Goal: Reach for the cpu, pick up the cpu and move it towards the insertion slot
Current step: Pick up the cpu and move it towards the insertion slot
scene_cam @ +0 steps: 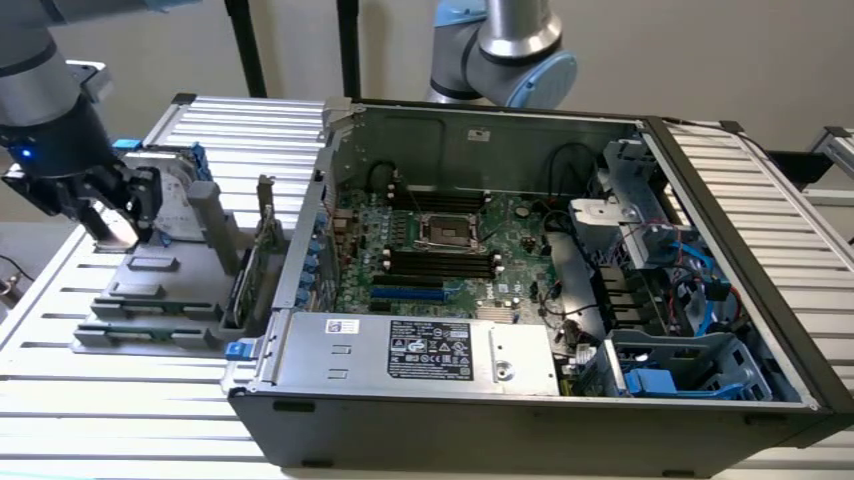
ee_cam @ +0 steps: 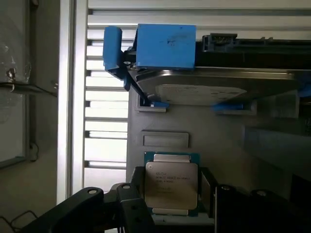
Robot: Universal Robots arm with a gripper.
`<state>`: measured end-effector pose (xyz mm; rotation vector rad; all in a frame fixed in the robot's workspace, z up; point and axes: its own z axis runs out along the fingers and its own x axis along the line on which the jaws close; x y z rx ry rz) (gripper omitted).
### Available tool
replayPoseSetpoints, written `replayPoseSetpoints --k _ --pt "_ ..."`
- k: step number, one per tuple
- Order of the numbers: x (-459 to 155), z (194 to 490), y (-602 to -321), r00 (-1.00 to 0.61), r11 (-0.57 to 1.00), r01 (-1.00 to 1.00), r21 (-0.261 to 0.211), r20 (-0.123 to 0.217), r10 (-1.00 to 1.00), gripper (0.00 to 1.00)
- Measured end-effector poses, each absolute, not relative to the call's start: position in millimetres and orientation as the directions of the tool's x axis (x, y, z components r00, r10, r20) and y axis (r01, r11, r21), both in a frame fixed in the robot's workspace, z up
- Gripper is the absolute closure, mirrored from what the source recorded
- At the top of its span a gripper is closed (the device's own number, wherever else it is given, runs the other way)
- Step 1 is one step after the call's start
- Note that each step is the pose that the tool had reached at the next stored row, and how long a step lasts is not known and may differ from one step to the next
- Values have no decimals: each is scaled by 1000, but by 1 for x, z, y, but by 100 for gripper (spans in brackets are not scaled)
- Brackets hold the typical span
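Observation:
The cpu (ee_cam: 171, 187) is a small square chip with a silver top. It sits between the two dark fingers of my gripper (ee_cam: 172, 194), which press against its opposite sides. In the exterior view the gripper (scene_cam: 114, 228) hangs at the far left, over the grey parts fixture (scene_cam: 147, 300), and the pale cpu (scene_cam: 115, 222) shows between its fingers. Whether the chip still rests on the fixture I cannot tell. The insertion slot (scene_cam: 450, 231), a shiny metal frame around a dark centre, lies on the motherboard inside the open computer case (scene_cam: 534, 400), well to the exterior view's right of the gripper.
A silver hard drive with blue rails (ee_cam: 204, 82) stands on the fixture just beyond the chip. The case wall (scene_cam: 300, 240) rises between fixture and motherboard. Black memory slots (scene_cam: 434, 265) flank the socket. A second arm (scene_cam: 514, 50) stands behind the case. Everything rests on a slatted metal table (scene_cam: 120, 420).

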<state>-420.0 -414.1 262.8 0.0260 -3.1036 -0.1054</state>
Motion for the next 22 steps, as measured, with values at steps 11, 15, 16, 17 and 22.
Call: replayPoseSetpoints --k 11,15,16,17,22 --pt "-399 313 -419 -999 998 -16 68 37 -19 45" --pt "-384 331 -421 -999 997 -18 69 40 -20 45" --pt "-379 336 -421 -999 997 -18 69 41 -21 45" --pt "-375 340 -421 -999 997 -18 69 43 -21 45" --pt "-352 362 -421 -999 997 -21 73 47 -24 45"
